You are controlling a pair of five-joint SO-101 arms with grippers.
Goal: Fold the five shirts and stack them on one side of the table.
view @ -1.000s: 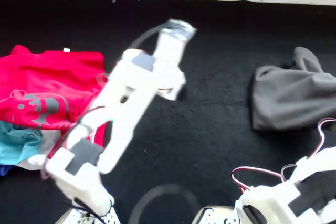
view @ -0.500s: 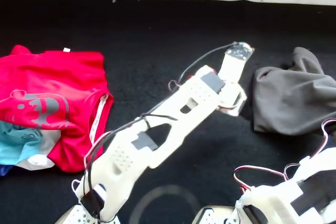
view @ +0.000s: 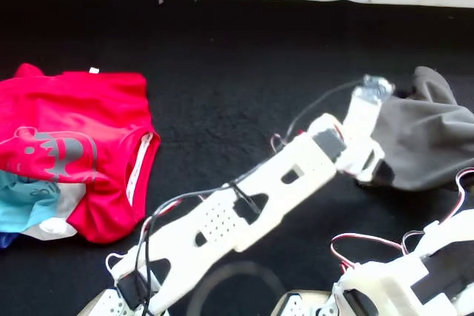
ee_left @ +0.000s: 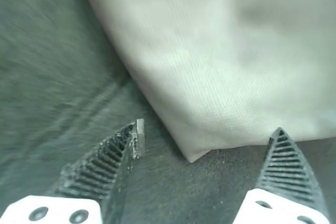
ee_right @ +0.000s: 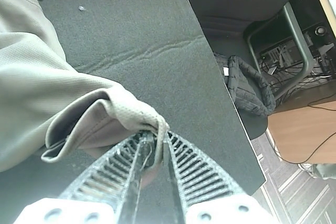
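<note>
Grey shirt (ee_left: 220, 51), corner between fingers (ee_left: 113, 156) of left gripper (ee_left: 207, 132) (spread wide)

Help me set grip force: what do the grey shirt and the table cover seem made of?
The grey shirt looks like a thin matte knit, perhaps polyester, with a fine mesh texture and soft folds. The table cover is probably a black felt-like mat: dull, fuzzy and slightly rippled.

Left arm (view: 252, 212) - white printed shell with cut-out slots, a perforated patch and grey panels, black cable (view: 311, 109) looped along it. Right arm (view: 415, 271) is the same white plastic, with red-and-white wires (view: 355, 246) curling out near its base. Left gripper (ee_left: 208, 129) and right gripper (ee_right: 156, 135) match - dark ribbed triangular fingers (ee_left: 113, 161) on white mounts with round screw holes (ee_left: 58, 214).
</note>
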